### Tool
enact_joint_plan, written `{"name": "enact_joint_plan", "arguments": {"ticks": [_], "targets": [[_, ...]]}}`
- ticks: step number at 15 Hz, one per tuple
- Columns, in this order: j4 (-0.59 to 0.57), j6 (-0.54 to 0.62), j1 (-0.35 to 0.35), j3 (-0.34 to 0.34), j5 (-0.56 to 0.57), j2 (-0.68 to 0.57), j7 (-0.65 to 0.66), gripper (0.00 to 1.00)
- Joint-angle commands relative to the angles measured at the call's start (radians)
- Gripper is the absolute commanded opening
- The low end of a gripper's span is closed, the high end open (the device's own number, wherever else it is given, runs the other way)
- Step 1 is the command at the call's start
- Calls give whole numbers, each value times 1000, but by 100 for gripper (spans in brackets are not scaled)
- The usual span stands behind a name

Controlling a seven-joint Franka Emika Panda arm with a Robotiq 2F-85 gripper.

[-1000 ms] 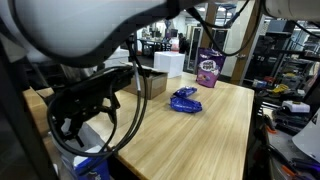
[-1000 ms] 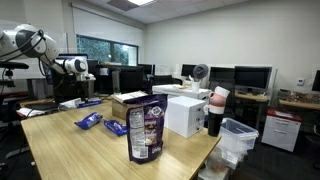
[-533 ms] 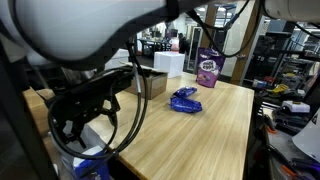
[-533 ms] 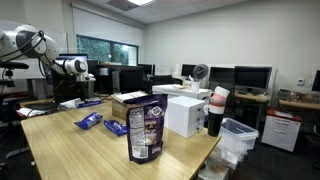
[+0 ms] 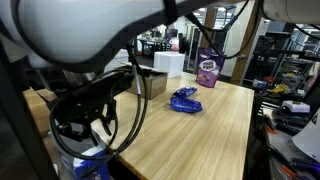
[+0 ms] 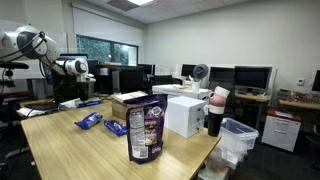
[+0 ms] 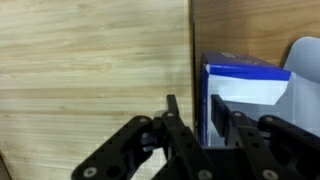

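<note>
In the wrist view my gripper (image 7: pixel 193 100) hangs over the table's edge, where a blue and white box (image 7: pixel 248 85) stands just off the wood. Its jaws stand half closed. The box's blue left edge lies between the two fingertips, and a gap still shows on the left finger's side. In an exterior view the gripper (image 5: pixel 97 125) is a dark shape at the near left corner of the table (image 5: pixel 200 135), above a blue thing (image 5: pixel 90 166). From far off, the gripper (image 6: pixel 78 80) points down above the same box (image 6: pixel 70 102).
A purple snack bag (image 5: pixel 209 68) (image 6: pixel 146 128) stands on the table. Blue packets (image 5: pixel 185 100) (image 6: pixel 90 120) lie mid-table. A cardboard box (image 5: pixel 152 83) (image 6: pixel 128 100) and a white box (image 5: pixel 168 63) (image 6: pixel 185 115) stand beside them. Desks and monitors ring the room.
The fingers have drawn closer together in the exterior view. The arm and the things on the table have stayed where they were.
</note>
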State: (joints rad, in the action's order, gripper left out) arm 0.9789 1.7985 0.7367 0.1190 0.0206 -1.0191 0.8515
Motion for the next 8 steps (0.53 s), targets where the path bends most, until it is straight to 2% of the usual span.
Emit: {"name": "enact_joint_plan", "arguments": {"ticks": [1, 6, 8], "targets": [[-31, -31, -18, -16, -19, -10, -27, 10], [-25, -3, -19, -22, -22, 0, -25, 3], [-28, -4, -22, -27, -25, -1, -32, 6]]}}
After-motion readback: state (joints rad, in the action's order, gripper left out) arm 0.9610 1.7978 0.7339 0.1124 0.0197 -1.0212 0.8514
